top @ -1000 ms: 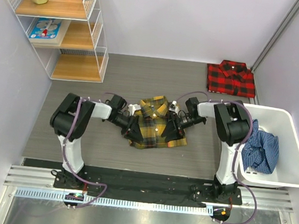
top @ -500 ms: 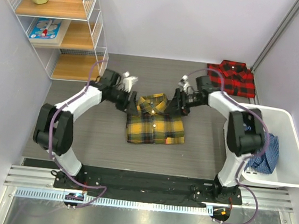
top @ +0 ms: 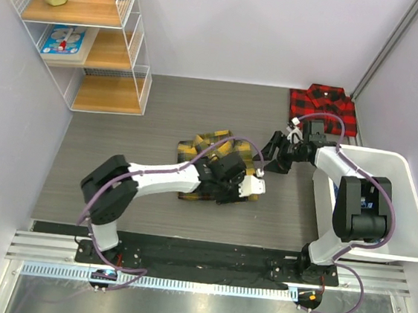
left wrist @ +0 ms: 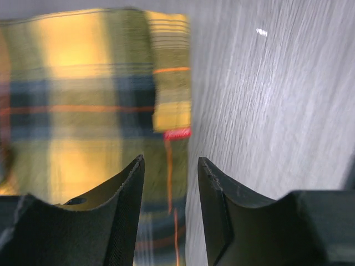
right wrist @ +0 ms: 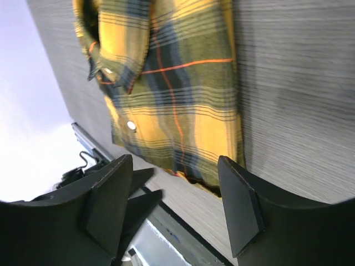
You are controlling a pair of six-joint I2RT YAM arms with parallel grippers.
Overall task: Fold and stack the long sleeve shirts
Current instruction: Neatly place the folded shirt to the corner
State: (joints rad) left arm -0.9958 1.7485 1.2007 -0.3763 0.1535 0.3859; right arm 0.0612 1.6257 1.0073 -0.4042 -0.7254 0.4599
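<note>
Grey wood-grain table (top: 199,110), folded yellow plaid shirt (top: 199,144) at its middle, folded red-and-black shirt (top: 322,109) at far right corner.

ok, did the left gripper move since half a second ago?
Yes. The left gripper swung right, away from the wire shelf, to the right edge of the yellow shirt, closer to the white bin.

yellow shirt (top: 197,148) partly hidden, under left arm (top: 164,174)

centre shirt (top: 203,143) mid-table | corner shirt (top: 323,103) far right, behind bin (top: 411,214) | rack (top: 99,94) far left | bin contents unclear
</note>
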